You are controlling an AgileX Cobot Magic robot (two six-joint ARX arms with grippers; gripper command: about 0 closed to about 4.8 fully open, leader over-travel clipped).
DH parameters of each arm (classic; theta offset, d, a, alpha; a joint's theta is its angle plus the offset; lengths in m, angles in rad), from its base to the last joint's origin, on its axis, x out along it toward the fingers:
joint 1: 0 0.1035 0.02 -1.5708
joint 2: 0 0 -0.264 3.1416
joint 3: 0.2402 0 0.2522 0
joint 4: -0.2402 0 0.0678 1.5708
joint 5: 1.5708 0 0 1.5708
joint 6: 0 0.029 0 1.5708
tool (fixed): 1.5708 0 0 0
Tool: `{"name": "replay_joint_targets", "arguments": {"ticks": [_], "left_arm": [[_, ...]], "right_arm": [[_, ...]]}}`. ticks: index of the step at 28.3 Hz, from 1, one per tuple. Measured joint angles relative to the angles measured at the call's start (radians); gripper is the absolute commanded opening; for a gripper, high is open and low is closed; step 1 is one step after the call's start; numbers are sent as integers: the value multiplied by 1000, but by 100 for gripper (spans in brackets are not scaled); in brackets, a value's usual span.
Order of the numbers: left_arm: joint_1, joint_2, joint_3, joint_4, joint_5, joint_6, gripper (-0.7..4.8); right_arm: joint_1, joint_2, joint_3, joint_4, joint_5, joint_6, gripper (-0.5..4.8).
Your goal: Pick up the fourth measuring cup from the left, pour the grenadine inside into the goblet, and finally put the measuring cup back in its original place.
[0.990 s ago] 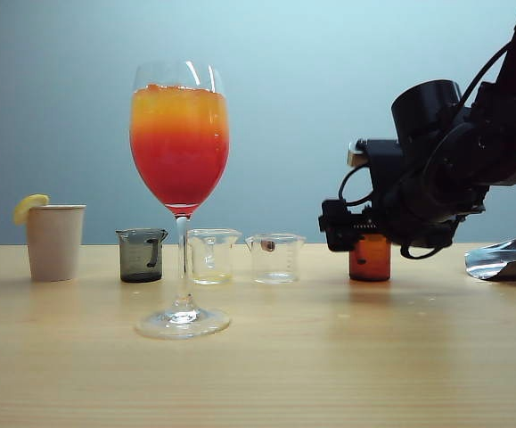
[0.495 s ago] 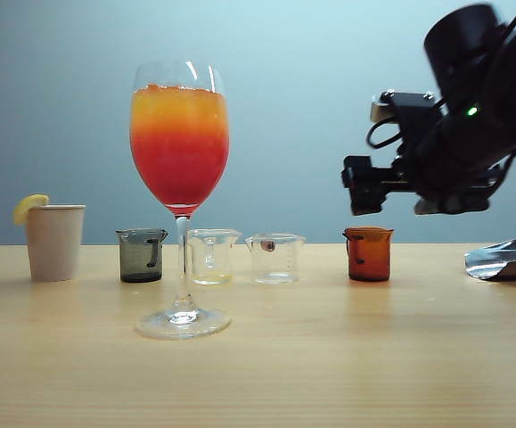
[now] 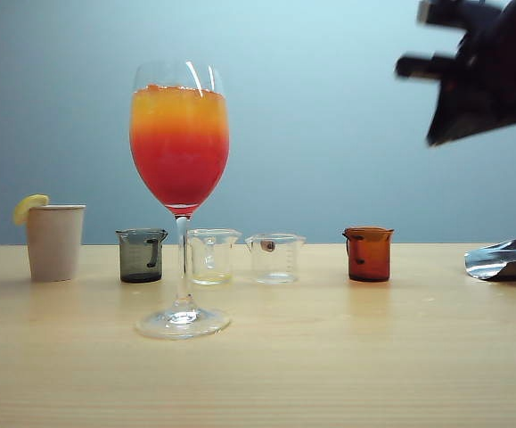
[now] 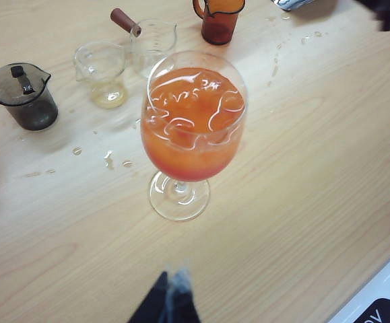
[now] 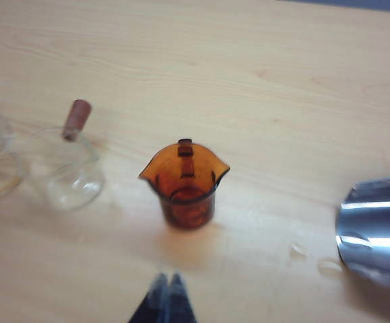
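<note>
Final step done, by judgement: fourth measuring cup (image 3: 368, 254) on table at two o'clock of filled goblet (image 3: 180, 192); right gripper (image 5: 167, 296) closed, empty, above; left gripper (image 4: 170, 296) closed, empty; only withdrawal remains.

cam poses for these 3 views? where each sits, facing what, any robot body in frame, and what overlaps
Exterior: table-level, side-on to the tall clear stemmed goblet and cup row; right gripper raised high, blurred.
Left wrist: above, looking down into the goblet; shut left gripper tips at the frame edge.
Right wrist: above, looking down at the small amber translucent measuring cup, standing free; shut right gripper tips show.
Shared: all three see the amber cup.
</note>
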State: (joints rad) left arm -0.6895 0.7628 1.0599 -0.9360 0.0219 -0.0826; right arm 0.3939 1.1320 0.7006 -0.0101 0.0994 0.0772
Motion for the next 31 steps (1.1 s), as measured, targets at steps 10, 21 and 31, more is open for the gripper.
{"name": "replay_joint_targets", "arguments": {"ticks": [10, 21, 31], "left_arm": [[0, 0, 0, 74, 4, -21, -6], [0, -257, -224, 245, 4, -23, -5], [0, -601, -627, 544, 40, -107, -6]], "right_arm": [[0, -486, -5, -370, -75, -23, -5], [0, -877, -91, -505, -74, -21, -5], [0, -1073, -304, -512, -76, 36, -5]]}}
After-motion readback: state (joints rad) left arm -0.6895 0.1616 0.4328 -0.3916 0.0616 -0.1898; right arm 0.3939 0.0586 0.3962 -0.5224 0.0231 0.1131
